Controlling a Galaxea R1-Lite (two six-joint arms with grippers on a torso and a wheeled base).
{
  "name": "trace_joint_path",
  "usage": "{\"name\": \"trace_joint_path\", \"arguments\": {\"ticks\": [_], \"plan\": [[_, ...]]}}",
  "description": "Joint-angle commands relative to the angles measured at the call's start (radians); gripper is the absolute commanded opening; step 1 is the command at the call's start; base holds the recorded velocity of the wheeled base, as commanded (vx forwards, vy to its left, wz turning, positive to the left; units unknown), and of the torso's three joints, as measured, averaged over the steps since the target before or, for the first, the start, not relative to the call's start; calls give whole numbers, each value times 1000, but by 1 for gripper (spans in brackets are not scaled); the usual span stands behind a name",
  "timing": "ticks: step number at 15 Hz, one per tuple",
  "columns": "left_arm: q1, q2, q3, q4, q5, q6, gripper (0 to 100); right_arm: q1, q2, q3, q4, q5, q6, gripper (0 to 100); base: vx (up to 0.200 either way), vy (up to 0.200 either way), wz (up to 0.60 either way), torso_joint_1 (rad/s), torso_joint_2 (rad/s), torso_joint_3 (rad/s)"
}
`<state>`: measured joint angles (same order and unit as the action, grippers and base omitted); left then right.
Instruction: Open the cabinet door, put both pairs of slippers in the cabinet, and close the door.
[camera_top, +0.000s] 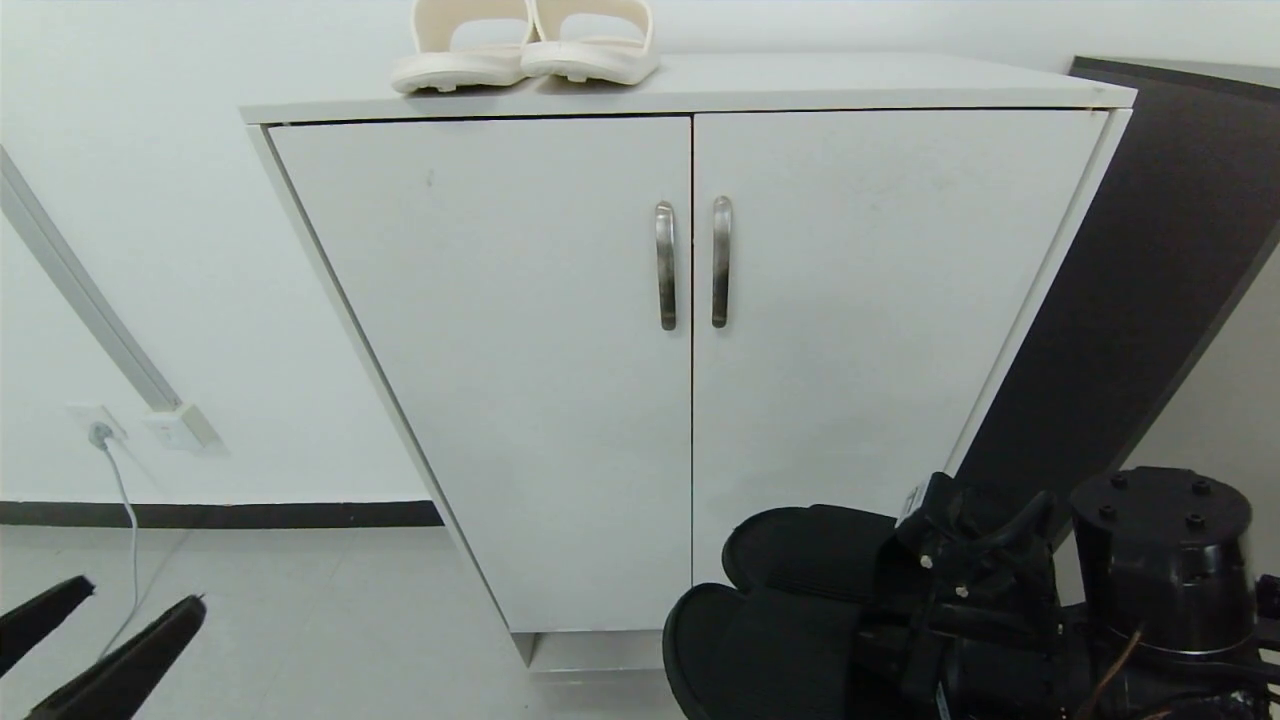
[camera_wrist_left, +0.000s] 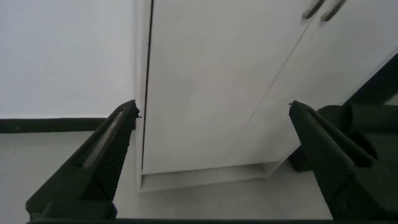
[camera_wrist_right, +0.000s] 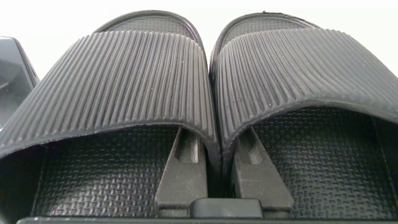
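Holding the black slippers (camera_top: 790, 620): the right gripper (camera_wrist_right: 214, 137) has one finger (camera_wrist_right: 180, 171) slid under each ribbed strap. The two fingers squeeze together on the inner side walls where the slippers meet, so the pair is clamped side by side.
Black slippers' place: in front of the cabinet (camera_top: 300, 112), low down before the bottom of its right door (camera_top: 860, 330). Their rounded toe ends are turned away from the gripper and toward the cabinet front. Whether they touch the door cannot be told.
White slippers (camera_top: 525, 45): lying side by side and touching each other on top of the cabinet, above its left door (camera_top: 480, 380), with their near ends close to the front edge.
Cabinet doors: both shut, meeting at the middle seam.
Handles: two upright metal bars, the left handle (camera_top: 665, 265) and the right handle (camera_top: 721, 262), just beside each other on either side of the seam, in the upper half of the doors.
Left gripper (camera_top: 140, 597): fingers spread wide apart, low and off to the cabinet's left, out in front of its bottom left corner and apart from it.
Wall socket (camera_top: 95, 425): on the wall to the left of the cabinet, with a grey cable (camera_top: 130, 520) hanging down from it.
Dark panel (camera_top: 1150, 280): standing just beside the cabinet's right side.
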<state>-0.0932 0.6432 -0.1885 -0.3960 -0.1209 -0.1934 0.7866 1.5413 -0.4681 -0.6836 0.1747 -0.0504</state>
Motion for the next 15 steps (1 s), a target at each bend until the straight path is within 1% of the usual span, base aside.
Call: {"name": "trace_joint_path", "arguments": {"ticks": [1, 2, 3, 5, 7, 9, 11, 12, 13, 14, 15], "plan": [[-48, 211, -42, -89, -28, -14, 100, 0, 10, 0, -1, 0, 0, 0, 0, 0, 0, 0, 0, 0], [-77, 243, -75, -95, -33, -35, 100, 0, 11, 0, -1, 0, 0, 0, 0, 0, 0, 0, 0, 0], [-106, 282, -117, -95, -34, -46, 100, 0, 13, 0, -1, 0, 0, 0, 0, 0, 0, 0, 0, 0], [-152, 357, -187, -96, -34, -49, 100, 0, 17, 2, -1, 0, 3, 0, 0, 0, 0, 0, 0, 0], [-229, 426, -238, -96, -34, -54, 100, 0, 17, 2, -1, 0, 3, 0, 0, 0, 0, 0, 0, 0], [-310, 486, -282, -98, -34, -78, 100, 0, 17, 2, -2, 0, 3, 0, 0, 0, 0, 0, 0, 0], [-370, 538, -335, -100, -31, -109, 100, -1, 20, 3, -7, 0, 4, 0, 0, 0, 0, 0, 0, 0], [-396, 572, -365, -115, -31, -126, 100, 0, 25, 3, -7, 0, 3, 0, 0, 0, 0, 0, 0, 0], [-407, 586, -371, -127, -29, -129, 100, 0, 25, 3, -7, 0, 3, 0, 0, 0, 0, 0, 0, 0], [-441, 638, -388, -178, -25, -130, 100, 0, 30, 2, -7, 0, 3, 0, 0, 0, 0, 0, 0, 0], [-464, 673, -404, -199, -25, -132, 100, 0, 36, 0, -8, 0, 1, 0, 0, 0, 0, 0, 0, 0]]}}
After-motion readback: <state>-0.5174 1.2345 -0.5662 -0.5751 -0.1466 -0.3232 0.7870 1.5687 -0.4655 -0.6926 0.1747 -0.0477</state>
